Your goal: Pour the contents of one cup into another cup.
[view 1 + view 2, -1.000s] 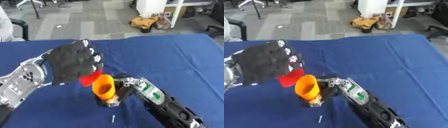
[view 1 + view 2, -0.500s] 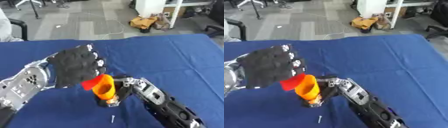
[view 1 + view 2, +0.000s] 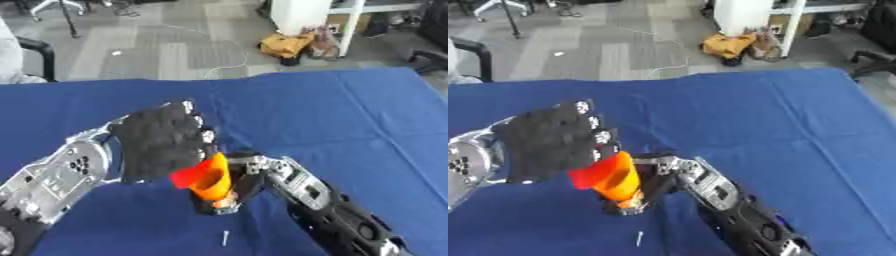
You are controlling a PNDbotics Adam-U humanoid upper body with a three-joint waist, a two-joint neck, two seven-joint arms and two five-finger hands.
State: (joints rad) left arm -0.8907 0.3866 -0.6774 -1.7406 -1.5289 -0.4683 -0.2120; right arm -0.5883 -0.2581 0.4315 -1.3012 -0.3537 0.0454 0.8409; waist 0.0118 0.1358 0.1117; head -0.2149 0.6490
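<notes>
An orange cup [image 3: 213,183] is held above the middle of the blue tablecloth [image 3: 350,115], leaning a little to the left. My right hand [image 3: 244,176] comes in from the lower right, and its fingers curl round the cup's right side and base. My left hand [image 3: 160,145] is shut on a red cup [image 3: 186,175], showing me the back of its black glove. The red cup is tipped, its rim right at the orange cup's mouth. What is inside either cup is hidden.
A small white sliver [image 3: 225,238] lies on the cloth just in front of the cups. Beyond the table's far edge are grey floor, a yellow-brown bag [image 3: 284,46] and a white cabinet [image 3: 302,12]. A chair [image 3: 39,52] stands at the far left.
My left hand has come down and to the right with the red cup, bringing it from beside the orange cup to over its mouth and tipping it more. The right hand has stayed put.
</notes>
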